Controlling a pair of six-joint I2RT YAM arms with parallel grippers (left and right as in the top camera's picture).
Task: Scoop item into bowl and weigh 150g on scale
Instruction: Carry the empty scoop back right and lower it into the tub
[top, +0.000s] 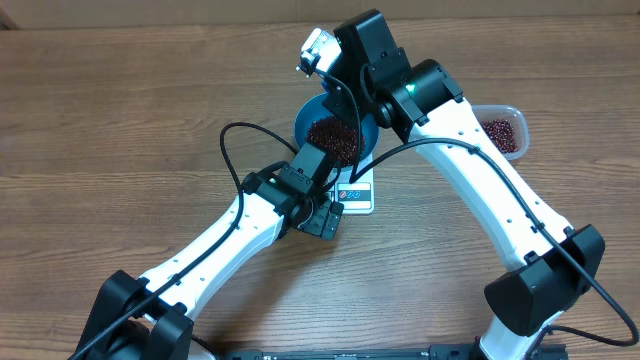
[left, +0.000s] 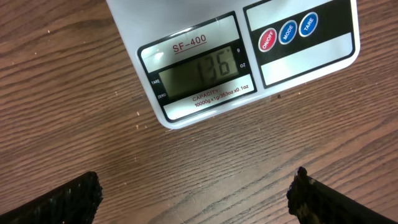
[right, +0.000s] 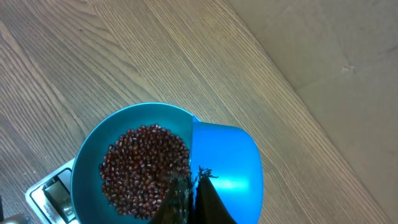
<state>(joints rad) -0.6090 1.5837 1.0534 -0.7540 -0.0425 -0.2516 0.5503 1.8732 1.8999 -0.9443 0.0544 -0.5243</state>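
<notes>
From overhead I see the bowl (top: 312, 112) in the upper middle of the frame, sitting on the scale (top: 357, 192), with both arms meeting over it. The beans (right: 146, 168) fill its floor in a dark red-brown heap. In the right wrist view that heap sits low and left of centre, and a corner of the scale peeks out under the bowl at the lower left.

My right gripper (right: 191, 177) is fully closed, its dark fingers pinched on the scoop (right: 227, 165) at the bottom centre of that view. The scoop's straight edge lies right at the bowl's right rim. I cannot tell whether the two touch.

My left gripper (left: 196, 177) is spread as wide as it goes and has hold of nothing. Its two fingertips show only at the lower left and lower right corners of the left wrist view, above bare table (left: 62, 93). Across the top of that view is the front edge of the scale. Its display (left: 199, 70) reads 136, and three round buttons (left: 288, 31) sit to the right of it.

More beans lie in the tub (top: 500, 130) at the right of the overhead frame, partly behind the right arm.
</notes>
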